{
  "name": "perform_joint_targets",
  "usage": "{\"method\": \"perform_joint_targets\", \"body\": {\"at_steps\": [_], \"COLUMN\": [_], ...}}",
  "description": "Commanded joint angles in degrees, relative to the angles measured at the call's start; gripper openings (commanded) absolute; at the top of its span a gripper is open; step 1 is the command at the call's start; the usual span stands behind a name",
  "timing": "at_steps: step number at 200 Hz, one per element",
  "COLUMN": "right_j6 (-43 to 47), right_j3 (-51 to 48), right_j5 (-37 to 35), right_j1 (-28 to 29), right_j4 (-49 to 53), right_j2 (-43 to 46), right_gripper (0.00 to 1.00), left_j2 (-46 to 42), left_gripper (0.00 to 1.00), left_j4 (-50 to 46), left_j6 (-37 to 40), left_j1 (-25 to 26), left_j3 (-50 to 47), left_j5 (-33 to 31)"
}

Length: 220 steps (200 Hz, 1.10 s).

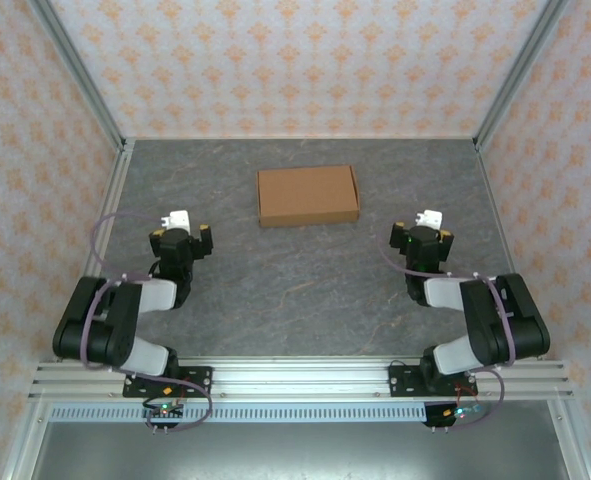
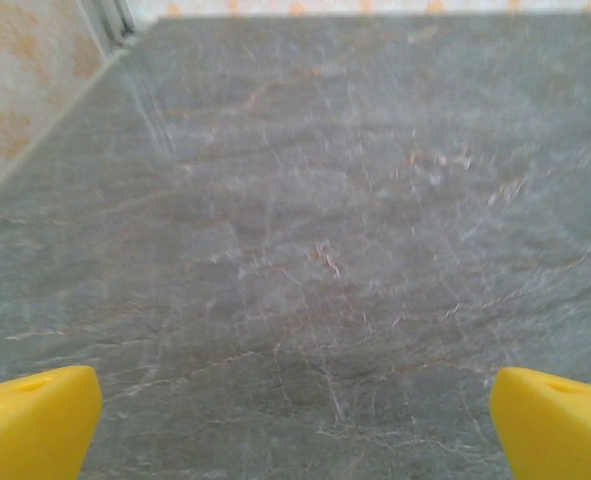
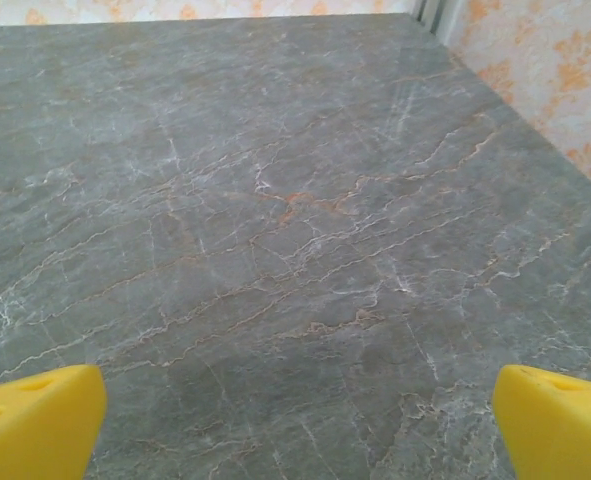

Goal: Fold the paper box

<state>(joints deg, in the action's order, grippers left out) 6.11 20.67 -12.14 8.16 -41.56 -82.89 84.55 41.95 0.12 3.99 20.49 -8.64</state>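
Here's the paper box (image 1: 308, 195), sitting on the far half of the tabletop (image 1: 275, 300), about midway between the left and right edges and clear of the far edge. It reads as 1 shallow, closed rectangle of plain brown cardboard. The top face is flat and smooth, with a thin darker strip along the near side where the front wall shows. Its long axis runs left to right, nearly parallel to the far edge, and the right end is turned a touch farther away than the left. From this height the seams are too fine to read, so it may or may not be fully tucked shut.

The 2 arms are folded back toward the near edge, 1 on each side. The left gripper (image 1: 181, 228) sits near the left edge and the right gripper (image 1: 422, 232) near the right edge. Both are nearer than the box and well apart from it.

On the left wrist camera, the left gripper (image 2: 295, 430) has its yellow fingers (image 2: 35, 420) spread wide, with bare grey marbled surface between them. The right gripper (image 3: 295, 430) is the same, its fingers (image 3: 555, 420) parted wide and holding nothing.
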Motion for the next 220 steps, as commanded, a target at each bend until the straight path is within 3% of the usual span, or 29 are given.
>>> {"method": "perform_joint_targets", "body": {"at_steps": [1,12,26,36,47,57,220], "right_j6": [-0.28,0.17,-0.65,-2.0,-3.49,-3.26,-3.22], "right_j3": [-2.07,-3.29,1.13,2.17,4.06,3.1,3.54], "right_j5": [6.13,6.96,7.86,7.4,9.78,9.77,9.94], "right_j1": [-2.77,-3.15,-3.64,-4.51,-6.41,-6.5,-6.49], "right_j4": [-10.4,-18.85,-5.32,-6.47,-0.68,-3.94,-2.32], "right_j2": [-1.94,-5.97,-3.01,-5.06,-4.0,-4.6,-4.2], "right_gripper": [0.99,0.99,0.99,0.99,0.99,0.99,0.99], "left_j2": [1.28,1.24,1.25,1.14,1.16,1.23,1.23], "left_gripper": [1.0,1.0,1.0,1.0,1.0,1.0,1.0], "left_j4": [2.39,1.18,0.64,0.24,0.29,0.56,0.54], "left_j6": [1.74,1.4,0.71,0.76,0.78,0.8,0.81], "left_j1": [-0.64,-1.44,-2.49,-2.49,-2.49,-2.49,-2.49], "left_j3": [3.13,3.65,4.02,4.11,4.09,3.94,4.0], "left_j5": [3.93,5.67,7.36,7.33,7.32,7.26,7.24]}}
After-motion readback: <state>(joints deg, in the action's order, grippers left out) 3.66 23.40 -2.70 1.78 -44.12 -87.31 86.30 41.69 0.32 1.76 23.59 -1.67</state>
